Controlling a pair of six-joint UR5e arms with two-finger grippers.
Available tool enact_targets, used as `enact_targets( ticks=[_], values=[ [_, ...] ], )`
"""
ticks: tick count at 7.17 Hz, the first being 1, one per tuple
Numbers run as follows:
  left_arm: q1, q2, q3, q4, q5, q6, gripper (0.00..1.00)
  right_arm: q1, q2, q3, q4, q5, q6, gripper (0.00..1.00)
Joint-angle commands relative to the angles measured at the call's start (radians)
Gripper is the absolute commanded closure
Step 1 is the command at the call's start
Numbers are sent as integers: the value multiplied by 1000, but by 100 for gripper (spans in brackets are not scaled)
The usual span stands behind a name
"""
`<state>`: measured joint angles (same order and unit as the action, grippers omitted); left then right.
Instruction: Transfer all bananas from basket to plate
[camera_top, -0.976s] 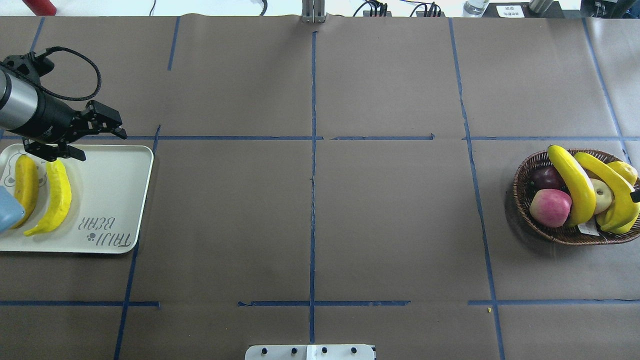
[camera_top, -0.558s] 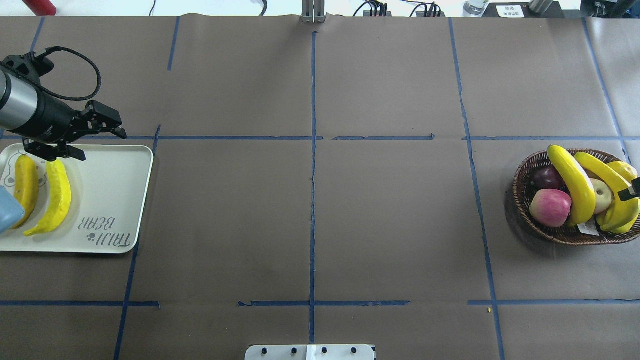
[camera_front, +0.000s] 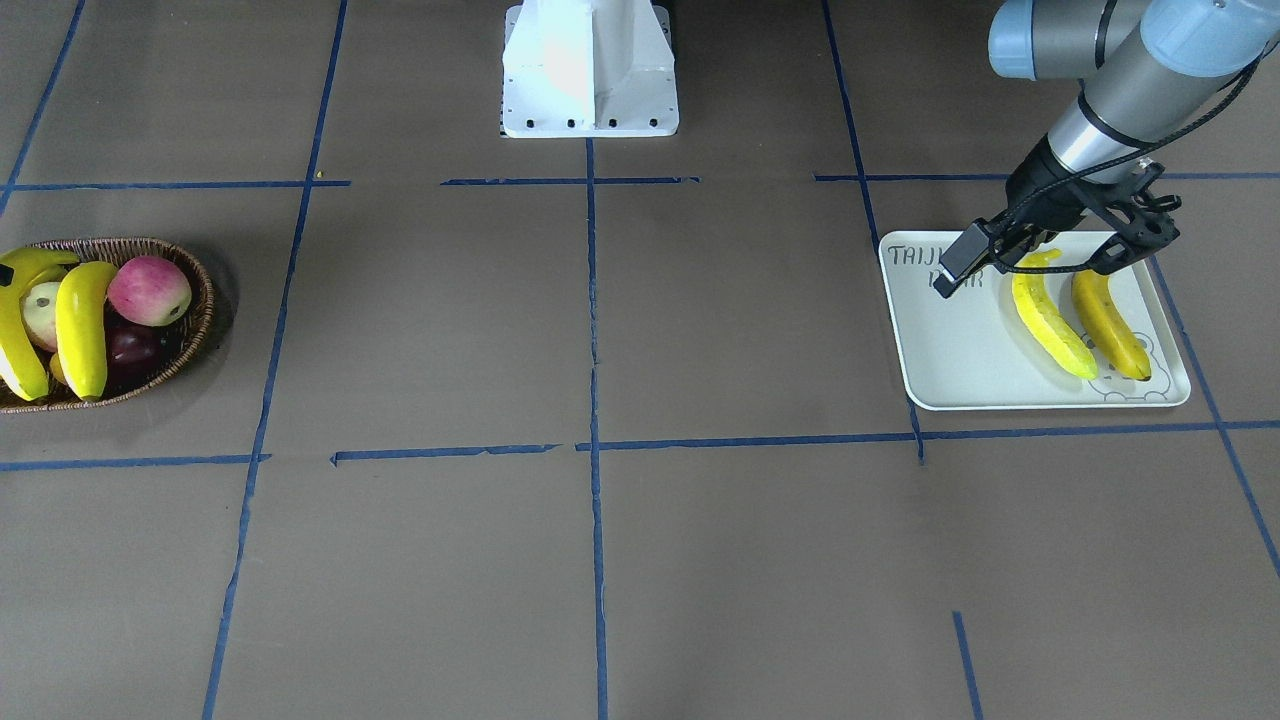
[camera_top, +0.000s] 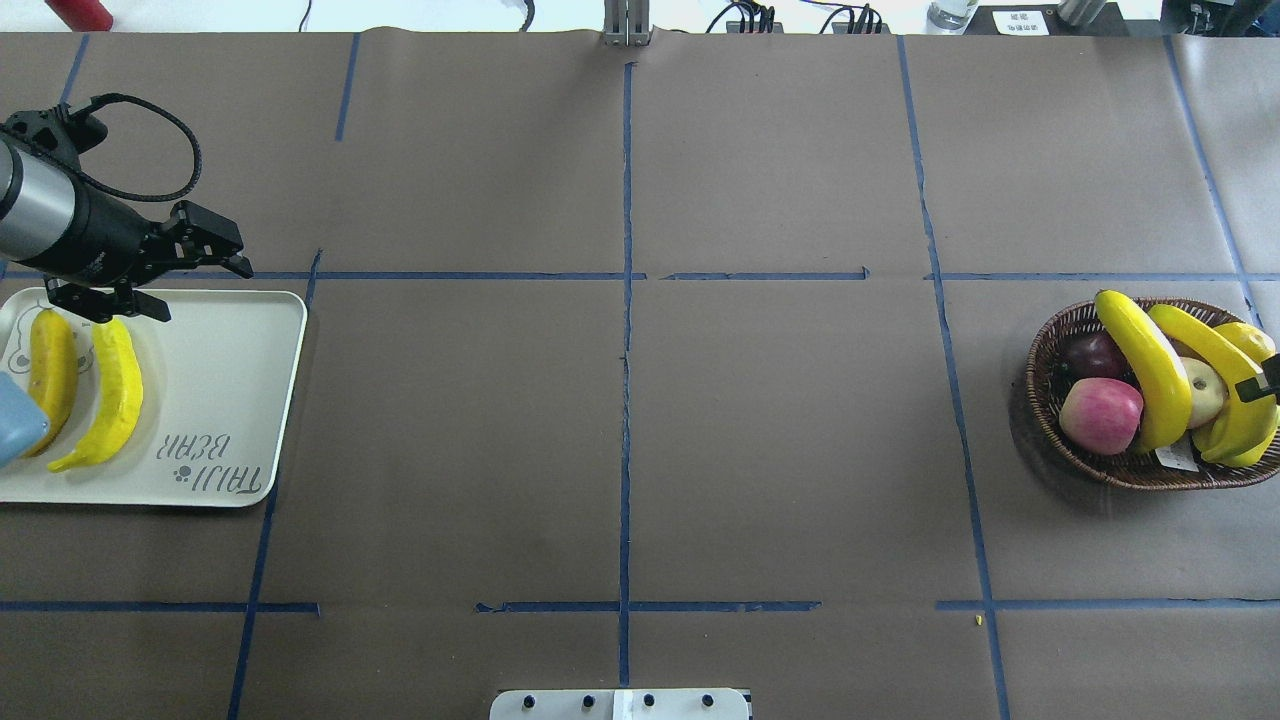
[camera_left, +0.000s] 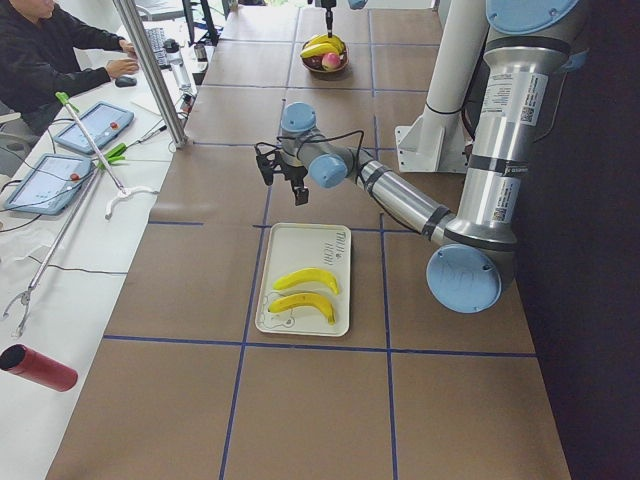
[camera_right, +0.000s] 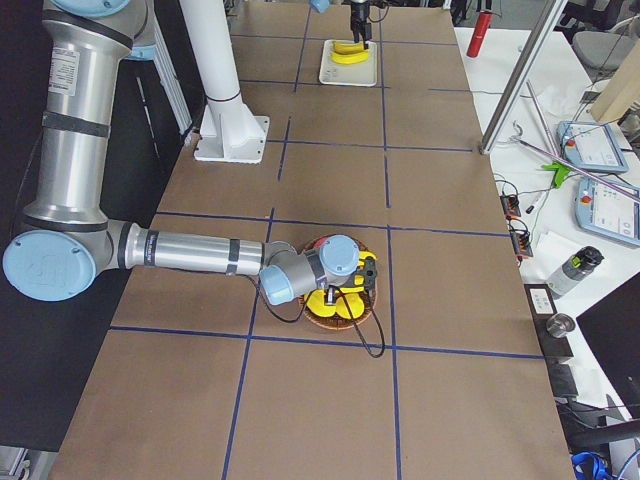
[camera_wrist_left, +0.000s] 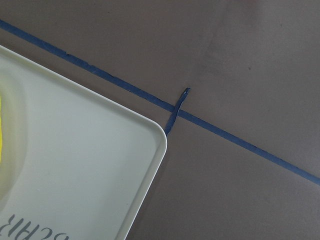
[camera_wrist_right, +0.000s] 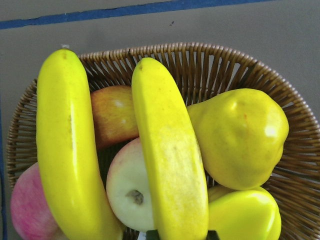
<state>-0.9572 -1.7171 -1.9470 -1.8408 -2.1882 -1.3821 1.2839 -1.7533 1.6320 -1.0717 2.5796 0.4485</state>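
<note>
Two bananas (camera_top: 118, 390) on plate (camera_top: 220, 380), my left gripper (camera_top: 200, 290) above plate, fingers (camera_top: 140, 306) spread (empty), right gripper (camera_top: 1266, 380) fingers, cannot tell

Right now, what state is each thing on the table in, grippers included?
plate: flat on the table, partly filled.
plate bananas: two, lying side by side on it.
basket: upright on the table.
basket bananas: two, resting on other fruit, not yet moved.
left gripper: open, empty, raised by the plate.
right gripper: over the basket; open or shut unclear.
</note>
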Motion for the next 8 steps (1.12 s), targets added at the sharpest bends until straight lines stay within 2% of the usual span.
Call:
enact_targets(
  ticks=[1,3,5,7,8],
  values=[
    [0,-1,2,0,1,-2,1,27,-15,98,-1,-2,-1,100],
    [5,-2,14,-2,1,0,1,89,-66,251,-4,-28,-4,100],
    [18,-36,13,-2,1,-14,1,106,-34,359,-16,-29,74,100],
    [63,-142,17,-2,2,-125,1,-21,160,377,-10,-42,430,100],
    [90,-197,16,-8,30,-170,1,-102,248,384,-10,-82,549,99]
  ],
)
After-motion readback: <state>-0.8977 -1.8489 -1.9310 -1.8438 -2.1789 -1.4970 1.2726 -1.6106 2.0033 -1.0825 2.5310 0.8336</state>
